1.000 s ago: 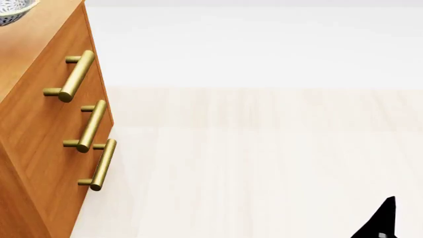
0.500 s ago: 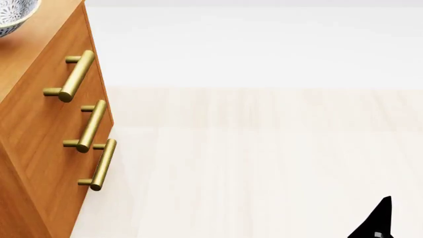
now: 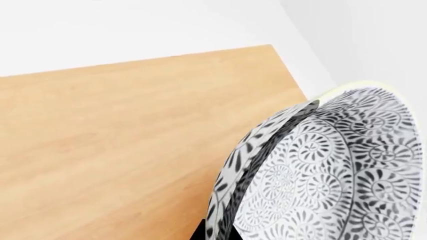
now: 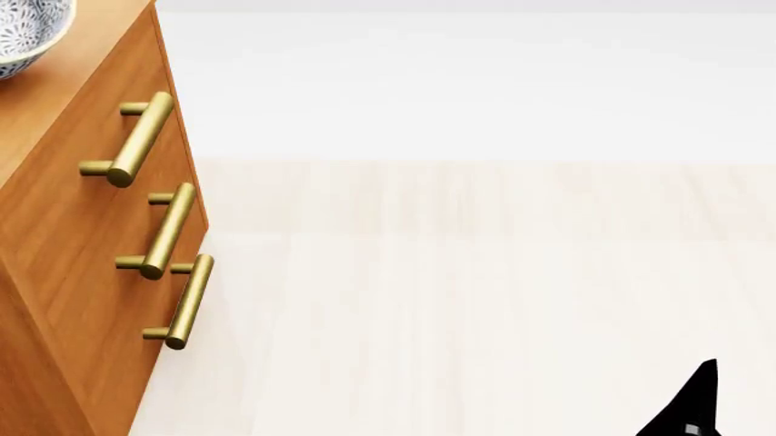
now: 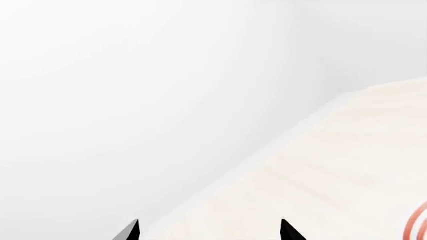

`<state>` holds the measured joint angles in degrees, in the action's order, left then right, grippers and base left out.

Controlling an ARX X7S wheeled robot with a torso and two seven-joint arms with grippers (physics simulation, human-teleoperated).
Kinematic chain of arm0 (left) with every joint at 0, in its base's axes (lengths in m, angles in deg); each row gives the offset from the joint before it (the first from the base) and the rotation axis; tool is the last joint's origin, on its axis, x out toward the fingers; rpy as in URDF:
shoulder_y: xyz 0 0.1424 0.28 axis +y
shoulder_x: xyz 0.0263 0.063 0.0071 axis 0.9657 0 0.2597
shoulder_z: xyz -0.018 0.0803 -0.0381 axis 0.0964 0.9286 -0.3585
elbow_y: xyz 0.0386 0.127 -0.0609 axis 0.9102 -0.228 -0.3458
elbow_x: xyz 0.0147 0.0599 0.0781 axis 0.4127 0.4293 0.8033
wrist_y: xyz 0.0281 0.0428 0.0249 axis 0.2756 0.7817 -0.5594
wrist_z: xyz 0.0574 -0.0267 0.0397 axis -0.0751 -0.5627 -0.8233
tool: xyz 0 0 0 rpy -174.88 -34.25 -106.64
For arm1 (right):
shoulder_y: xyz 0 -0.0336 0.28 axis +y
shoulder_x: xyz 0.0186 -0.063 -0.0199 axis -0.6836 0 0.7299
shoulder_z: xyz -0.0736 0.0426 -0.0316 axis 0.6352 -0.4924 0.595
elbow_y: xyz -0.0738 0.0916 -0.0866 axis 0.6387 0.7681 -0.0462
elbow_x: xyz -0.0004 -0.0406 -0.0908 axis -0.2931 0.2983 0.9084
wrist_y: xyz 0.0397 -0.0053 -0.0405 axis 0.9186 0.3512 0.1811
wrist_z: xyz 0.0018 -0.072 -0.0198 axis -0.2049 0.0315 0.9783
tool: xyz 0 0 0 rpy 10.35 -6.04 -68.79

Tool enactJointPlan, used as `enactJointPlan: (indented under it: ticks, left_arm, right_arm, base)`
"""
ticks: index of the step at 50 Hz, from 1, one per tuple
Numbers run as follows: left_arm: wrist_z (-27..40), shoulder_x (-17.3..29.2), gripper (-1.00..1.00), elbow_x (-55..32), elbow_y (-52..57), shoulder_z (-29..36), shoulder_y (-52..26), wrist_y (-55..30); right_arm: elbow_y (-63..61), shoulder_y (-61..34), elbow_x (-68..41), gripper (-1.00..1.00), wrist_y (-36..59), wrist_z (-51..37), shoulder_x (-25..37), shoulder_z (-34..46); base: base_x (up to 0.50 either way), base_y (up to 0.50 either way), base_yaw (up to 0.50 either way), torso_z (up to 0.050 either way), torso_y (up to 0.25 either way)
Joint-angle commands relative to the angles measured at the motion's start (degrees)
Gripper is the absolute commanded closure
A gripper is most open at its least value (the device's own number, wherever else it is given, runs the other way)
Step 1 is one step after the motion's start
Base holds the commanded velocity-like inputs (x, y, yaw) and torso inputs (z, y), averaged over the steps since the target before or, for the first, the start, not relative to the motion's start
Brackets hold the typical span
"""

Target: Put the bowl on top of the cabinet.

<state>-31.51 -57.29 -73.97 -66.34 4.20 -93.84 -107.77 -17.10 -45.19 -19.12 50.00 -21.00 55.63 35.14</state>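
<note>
Hanging close in front of the left gripper, the bowl (image 3: 320,170) fills the near part of the left wrist view, tilted so that its patterned inside faces the camera, with the light wood top of the cabinet (image 3: 127,140) spread out beyond and below it. A small black piece shows beside the lower rim of the bowl; it is probably part of the gripper, but whether it is clamped on the rim I cannot tell. In the head view the bowl (image 4: 27,34) is over the cabinet top, at the corner above the drawer handles (image 4: 134,141). I cannot see whether its base touches the wood. So the move left is, in my judgement, straight down from the gripper. The right gripper (image 5: 210,231) is spread wide, empty and far from the cabinet.
</note>
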Motion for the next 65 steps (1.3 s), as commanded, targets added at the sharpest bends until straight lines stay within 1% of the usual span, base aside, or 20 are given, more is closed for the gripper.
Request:
enactJointPlan:
  ticks: [1,29,48,50,51,52,53,54,56,58,59,60,62,65]
  left_arm:
    - [-0.4,0.2,-1.0,-0.3,0.0,0.7,0.0,0.7]
    - [0.3,0.4,-1.0,-0.3,0.0,2.2,-1.3,0.5]
    - [1.9,-0.4,-1.0,1.1,0.4,5.5,-7.8,-2.1]
    - [2.3,-1.5,-1.0,2.1,4.0,6.6,-7.5,-4.2]
    - [2.3,-2.7,-1.0,2.1,8.8,6.5,-6.6,-7.4]
    - [2.2,-3.3,-1.0,2.0,11.2,6.5,-5.9,-8.9]
    - [2.2,-4.6,-1.0,3.1,15.8,7.9,-5.3,-11.9]
    - [1.9,-5.3,-1.0,2.9,18.5,7.8,-4.8,-13.6]
    - [1.3,-6.3,-1.0,3.1,21.4,8.6,-4.5,-15.7]
    - [0.6,-7.9,-1.0,4.9,26.5,12.2,-4.4,-19.1]
    - [-0.7,-8.1,-1.0,4.9,26.9,13.4,-4.4,-19.1]
    - [-0.6,-8.1,-1.0,5.2,27.0,14.0,-4.6,-19.7]
    - [-0.3,-9.0,-1.0,5.3,30.7,14.1,-3.9,-22.0]
    - [-0.8,-9.5,-1.0,5.8,33.0,16.5,-3.7,-23.7]
  right_arm:
    - [0.1,-0.1,0.1,-1.0,0.1,0.0,-0.1,0.1]
    - [-0.2,0.1,0.0,-1.0,0.1,0.3,0.0,0.1]
    - [-4.9,4.1,-0.7,-1.0,-1.6,0.9,0.9,-0.8]
    - [-5.6,4.7,-0.8,-1.0,-1.8,1.0,1.1,-0.9]
    - [-5.9,5.0,-0.7,-1.0,-1.9,1.1,1.2,-0.9]
    - [-6.0,5.0,-0.7,-1.0,-1.9,1.1,1.2,-0.9]
    - [-6.3,5.4,-0.7,-1.0,-2.1,1.2,1.2,-0.9]
    - [-6.4,5.5,-0.8,-1.0,-2.2,1.3,1.2,-1.0]
    - [-6.8,5.9,-0.8,-1.0,-2.3,1.3,1.3,-1.1]
    - [-7.4,6.5,-0.6,-1.0,-2.6,1.5,1.3,-1.1]
    - [-7.6,6.6,-0.7,-1.0,-2.7,1.5,1.3,-1.1]
    - [-7.8,6.8,-0.7,-1.0,-2.8,1.6,1.3,-1.1]
    - [-8.1,7.1,-0.6,-1.0,-3.0,1.7,1.4,-1.2]
    - [-8.2,7.3,-0.5,-1.0,-3.0,1.9,1.4,-1.0]
  base:
    - [0.0,0.0,0.0,0.0,0.0]
    - [0.0,0.0,0.0,0.0,0.0]
    - [0.0,0.0,0.0,0.0,0.0]
    - [0.0,0.0,0.0,0.0,0.0]
    - [0.0,0.0,0.0,0.0,0.0]
    - [0.0,0.0,0.0,0.0,0.0]
    - [0.0,0.0,0.0,0.0,0.0]
    - [0.0,0.0,0.0,0.0,0.0]
    - [0.0,0.0,0.0,0.0,0.0]
    - [0.0,0.0,0.0,0.0,0.0]
    - [0.0,0.0,0.0,0.0,0.0]
    - [0.0,0.0,0.0,0.0,0.0]
    - [0.0,0.0,0.0,0.0,0.0]
    - [0.0,0.0,0.0,0.0,0.0]
